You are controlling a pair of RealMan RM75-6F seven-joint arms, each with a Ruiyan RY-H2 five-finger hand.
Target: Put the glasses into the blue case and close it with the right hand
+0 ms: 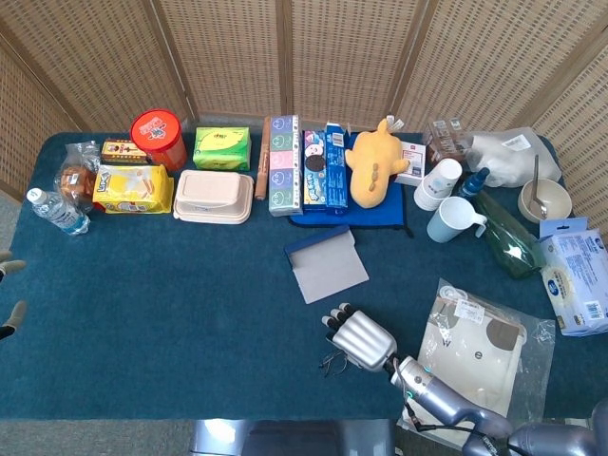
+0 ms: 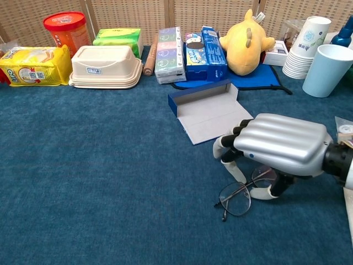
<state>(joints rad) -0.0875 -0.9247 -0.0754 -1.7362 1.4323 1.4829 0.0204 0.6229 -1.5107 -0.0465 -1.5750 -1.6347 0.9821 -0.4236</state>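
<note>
The thin-framed glasses [image 2: 234, 199] lie low over the blue cloth near the front edge, partly under my right hand [image 2: 278, 146]. Its fingers curl down around the frame, with the thumb [image 2: 265, 193] on the near side, so it grips the glasses. The head view shows the same hand [image 1: 361, 340] with the glasses [image 1: 332, 363] poking out at its left. The blue case [image 2: 207, 107] lies open just behind the hand, grey lining up, lid wall at the back. Only the fingertips of my left hand [image 1: 9, 313] show at the far left edge, spread and holding nothing.
A yellow plush [image 2: 245, 41], snack boxes [image 2: 185, 47], a beige lunch box [image 2: 105, 66] and a red tub [image 2: 66, 27] line the back. Paper cups [image 2: 306, 47] and a pale blue mug [image 2: 328, 69] stand at the back right. A plastic bag [image 1: 480, 347] lies right of the hand.
</note>
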